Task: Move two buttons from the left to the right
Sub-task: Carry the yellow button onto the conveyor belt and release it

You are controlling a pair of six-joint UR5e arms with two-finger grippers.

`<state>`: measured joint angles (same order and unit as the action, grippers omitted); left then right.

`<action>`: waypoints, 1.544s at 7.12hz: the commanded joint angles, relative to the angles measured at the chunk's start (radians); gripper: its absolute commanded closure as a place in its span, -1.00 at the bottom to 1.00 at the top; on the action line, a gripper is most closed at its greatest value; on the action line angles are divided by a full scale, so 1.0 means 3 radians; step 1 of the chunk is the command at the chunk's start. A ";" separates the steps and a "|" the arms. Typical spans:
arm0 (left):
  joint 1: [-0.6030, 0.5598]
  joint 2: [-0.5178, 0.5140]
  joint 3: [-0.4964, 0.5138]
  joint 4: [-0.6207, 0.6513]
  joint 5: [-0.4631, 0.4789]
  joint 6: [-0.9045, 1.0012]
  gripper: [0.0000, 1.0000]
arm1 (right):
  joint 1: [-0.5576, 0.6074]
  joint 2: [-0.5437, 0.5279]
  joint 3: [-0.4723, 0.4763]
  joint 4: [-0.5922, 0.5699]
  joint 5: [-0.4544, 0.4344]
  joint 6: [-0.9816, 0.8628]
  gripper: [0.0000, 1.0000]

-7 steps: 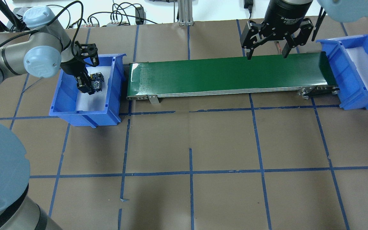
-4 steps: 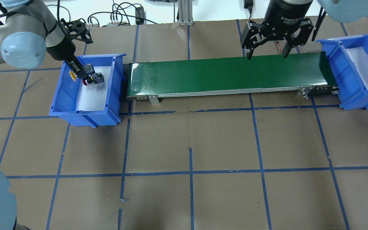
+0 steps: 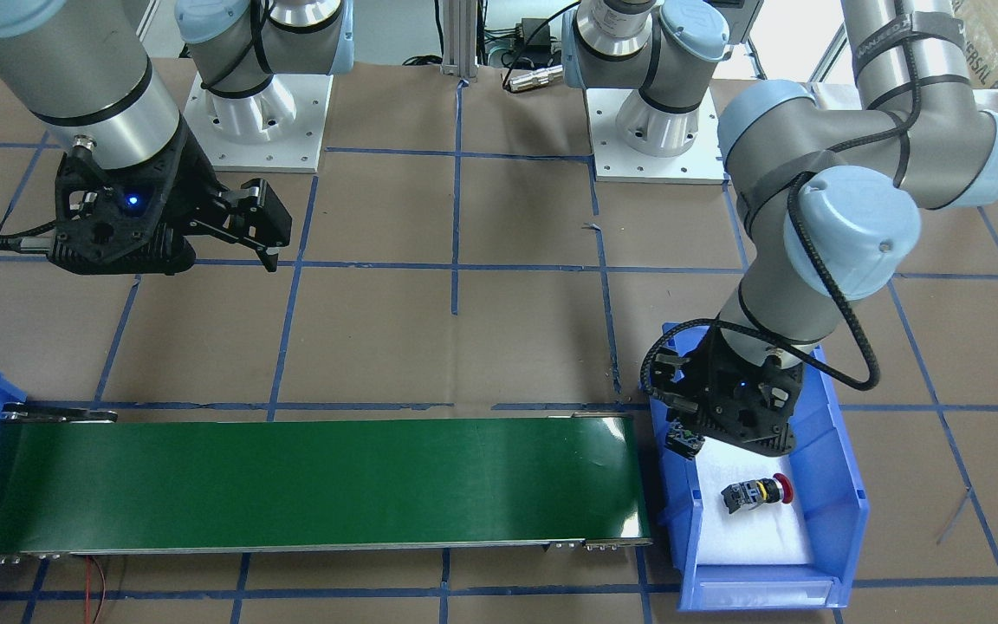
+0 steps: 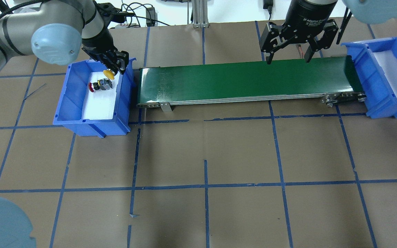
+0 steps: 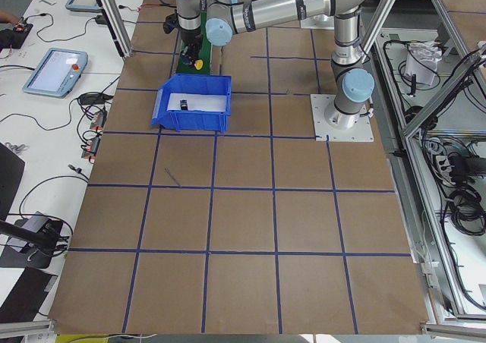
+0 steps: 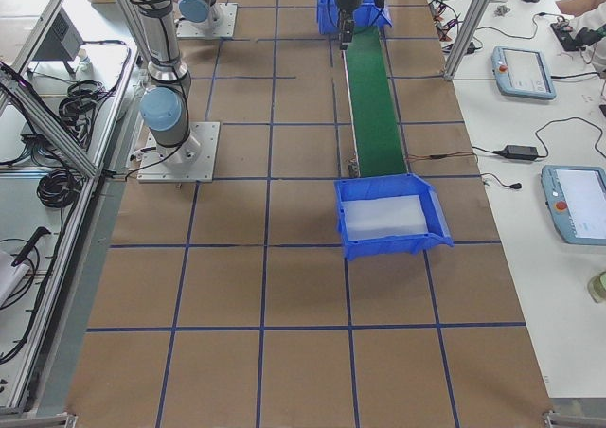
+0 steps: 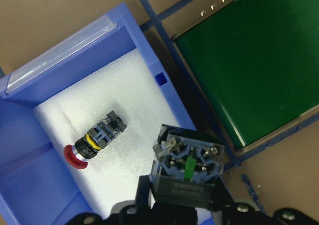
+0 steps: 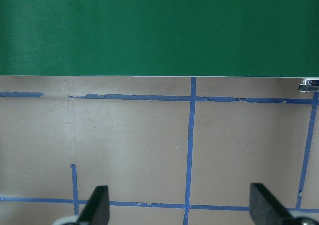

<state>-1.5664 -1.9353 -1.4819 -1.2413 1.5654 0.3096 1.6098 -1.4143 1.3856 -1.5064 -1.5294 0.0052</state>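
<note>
My left gripper [image 4: 113, 68] is shut on the yellow button [image 4: 109, 73] and holds it sideways above the far right corner of the left blue bin [image 4: 64, 103], near the belt's end. In the left wrist view the button's grey-black contact block [image 7: 188, 168] sits between the fingers. The red button [image 4: 99, 85] lies on its side on the bin's white foam; it also shows in the left wrist view [image 7: 94, 141] and the front view [image 3: 757, 492]. My right gripper [image 4: 288, 55] is open and empty over the far edge of the green conveyor belt [image 4: 246, 79].
The conveyor [image 3: 291, 485] runs from the left bin to the right blue bin [image 4: 388, 82], which has white foam and nothing else visible in it. Blue tape lines grid the brown table. Cables lie along the far edge.
My left gripper has risen out of the bin with the yellow button and moved right toward the belt's end. The red button stays in the bin. The right arm has not moved.
</note>
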 commanded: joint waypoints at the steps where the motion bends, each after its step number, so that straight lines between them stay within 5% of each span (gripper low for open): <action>1: -0.0330 -0.0211 0.0071 0.0133 0.0023 -0.0839 0.83 | -0.0002 0.0000 0.0004 0.0000 0.0000 -0.0002 -1.00; 5: -0.0551 -0.0569 0.0082 0.0394 -0.0023 -0.2072 0.83 | -0.0002 0.0000 0.0004 -0.0005 0.0005 0.0003 -1.00; 9: -0.0618 -0.0697 0.0082 0.0584 0.0003 -0.2213 0.74 | -0.0002 0.0000 0.0009 -0.0005 0.0005 0.0013 -1.00; 10: -0.0623 -0.0687 0.0077 0.0584 0.0013 -0.2208 -0.98 | -0.0002 0.0000 0.0004 -0.0005 0.0005 0.0003 -1.00; 11: -0.0623 -0.0672 0.0077 0.0579 0.0008 -0.2203 -1.00 | -0.0002 0.0000 0.0009 -0.0005 0.0005 0.0003 -1.00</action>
<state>-1.7524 -2.1403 -1.4582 -1.0678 1.5677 -0.3524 1.6091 -1.4143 1.3874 -1.5079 -1.5278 0.0069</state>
